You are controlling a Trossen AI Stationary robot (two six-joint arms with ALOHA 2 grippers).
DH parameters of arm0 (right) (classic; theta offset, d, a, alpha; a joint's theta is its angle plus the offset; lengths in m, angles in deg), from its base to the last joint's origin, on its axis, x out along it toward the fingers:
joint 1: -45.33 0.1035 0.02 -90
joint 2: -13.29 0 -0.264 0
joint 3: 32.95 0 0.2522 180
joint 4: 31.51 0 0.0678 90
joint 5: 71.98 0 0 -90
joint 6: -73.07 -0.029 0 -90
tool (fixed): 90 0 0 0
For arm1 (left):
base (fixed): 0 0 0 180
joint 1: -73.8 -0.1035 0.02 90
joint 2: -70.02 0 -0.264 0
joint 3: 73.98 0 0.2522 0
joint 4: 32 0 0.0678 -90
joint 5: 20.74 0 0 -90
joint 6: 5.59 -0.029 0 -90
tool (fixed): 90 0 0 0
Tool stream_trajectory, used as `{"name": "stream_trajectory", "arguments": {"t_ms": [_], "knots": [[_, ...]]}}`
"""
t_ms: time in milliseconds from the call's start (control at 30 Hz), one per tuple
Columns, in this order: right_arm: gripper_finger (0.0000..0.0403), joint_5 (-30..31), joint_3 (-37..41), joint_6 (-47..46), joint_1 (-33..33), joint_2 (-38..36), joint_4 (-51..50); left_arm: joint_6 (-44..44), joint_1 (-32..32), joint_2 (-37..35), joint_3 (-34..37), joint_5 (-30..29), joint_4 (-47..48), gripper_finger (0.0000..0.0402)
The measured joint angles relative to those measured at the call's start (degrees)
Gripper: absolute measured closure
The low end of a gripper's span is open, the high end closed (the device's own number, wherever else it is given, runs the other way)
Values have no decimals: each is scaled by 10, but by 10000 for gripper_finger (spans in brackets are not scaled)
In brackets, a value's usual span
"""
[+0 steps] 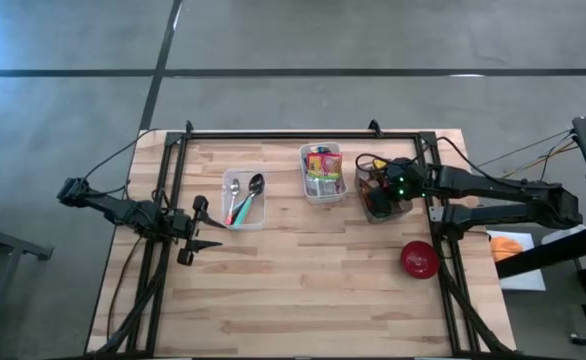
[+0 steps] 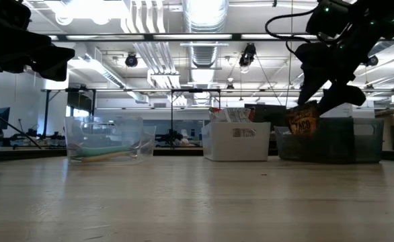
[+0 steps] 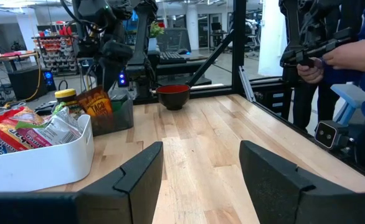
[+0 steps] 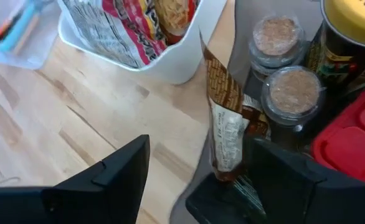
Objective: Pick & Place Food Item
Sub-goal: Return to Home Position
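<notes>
A dark bin [image 1: 381, 203] at the table's far right holds food items: a brown packet [image 4: 225, 118], a yellow-lidded jar [image 4: 354, 25], two round cups [image 4: 293, 87] and a red box [image 4: 350, 146]. My right gripper [image 4: 198, 149] hangs open over the bin, slanting down, with the packet standing in the gap close to one finger. The packet's upper end leans out over the bin's wall. Beside the bin stands a white bin [image 1: 323, 175] of snack bags. My left gripper [image 3: 201, 180] waits open and level at the table's left edge. My right gripper has the brown packet's lower end [image 4: 227, 163] right beside one finger [image 4: 276, 177]. Whether that finger touches the packet, I cannot tell. The packet stands upright in the dark bin, not lifted.
A clear bin [image 1: 243, 198] with spoons sits left of the white bin. A red bowl [image 1: 419, 259] stands near the right edge. Bare wood fills the table's near half. Beyond the right edge, in the left wrist view, a person [image 3: 350, 56] stands holding a device.
</notes>
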Motion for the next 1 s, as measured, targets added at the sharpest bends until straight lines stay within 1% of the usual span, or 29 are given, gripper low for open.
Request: {"name": "stream_trajectory", "arguments": {"t_ms": [233,367,433,567,633,700,833,967,1000], "knots": [[149,2,-10,26,1,-17,-3,0,0,0,0,0,0,188],[149,47,-50,28,1,-35,-56,0,0,0,0,0,0,188],[149,55,-72,25,0,-41,-82,0,0,0,0,0,0,187],[149,54,-106,21,1,-60,-132,0,0,0,0,0,0,187],[149,55,-115,21,1,-67,-134,0,0,0,0,0,0,187],[149,55,-117,24,0,-73,-135,0,0,0,0,0,0,187],[149,41,-124,-24,1,-88,-155,0,0,0,0,0,0,187],[149,38,-124,-33,0,-114,-173,0,0,0,0,0,0,187],[149,28,-124,-25,0,-125,-178,0,0,0,0,0,0,187]]}}
